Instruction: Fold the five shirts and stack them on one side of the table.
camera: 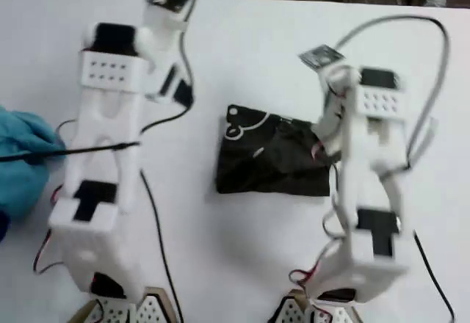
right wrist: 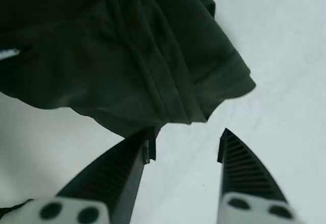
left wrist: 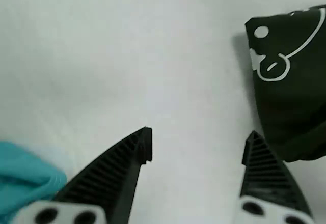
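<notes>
Lying mid-table, the black shirt (camera: pixel 272 158); left gripper (left wrist: pixel 198 142) released at its 10 o'clock; right gripper (right wrist: pixel 186 137) released at its 3 o'clock edge.

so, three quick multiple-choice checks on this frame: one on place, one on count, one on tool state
1. Where is the black shirt?
A. around the middle of the table
B. at the far left edge
C. hanging from a tool

2. How many shirts are in the high view?
A. one
B. two
C. five

3. The left tool is:
A. shut on cloth
B. open and empty
C. shut and empty

Answers:
1 A: it lies flat near the centre of the table.
2 B: the black one, plus a teal shirt bunched at the left edge.
3 B: its jaws stand apart over bare table.
</notes>
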{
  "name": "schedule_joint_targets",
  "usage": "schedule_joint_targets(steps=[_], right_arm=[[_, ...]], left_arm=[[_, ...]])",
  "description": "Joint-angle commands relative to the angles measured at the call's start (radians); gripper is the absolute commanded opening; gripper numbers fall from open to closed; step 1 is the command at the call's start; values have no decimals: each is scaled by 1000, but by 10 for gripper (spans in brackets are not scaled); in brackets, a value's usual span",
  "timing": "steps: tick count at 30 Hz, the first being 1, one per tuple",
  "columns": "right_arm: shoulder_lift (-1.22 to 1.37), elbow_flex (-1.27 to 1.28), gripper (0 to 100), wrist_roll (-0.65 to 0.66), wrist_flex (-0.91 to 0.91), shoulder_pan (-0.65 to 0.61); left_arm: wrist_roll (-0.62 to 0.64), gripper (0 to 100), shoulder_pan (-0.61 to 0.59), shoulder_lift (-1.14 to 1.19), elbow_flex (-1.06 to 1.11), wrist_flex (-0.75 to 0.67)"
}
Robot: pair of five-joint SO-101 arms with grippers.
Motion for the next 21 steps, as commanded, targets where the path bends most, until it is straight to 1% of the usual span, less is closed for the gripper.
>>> schedule_joint_targets(steps=[1,4,7,10,14,17,21], right_arm=[[117,-210,211,0,41,-48],[153,-270,211,2,38,-96],[162,-304,211,-8,31,-165],[159,-339,211,-9,22,-226],[166,-348,210,-11,24,-297],[166,-299,211,-2,25,-323],[168,-238,211,0,22,-320]], left_arm=[[-5,301,-106,-153,110,-35],[-6,301,-180,-187,183,-52],[-63,301,-222,-187,231,-63],[-91,301,-256,-189,243,-63],[-94,301,-304,-187,243,-78],[-95,301,-315,-187,243,-84],[-95,301,-315,-187,243,-84]])
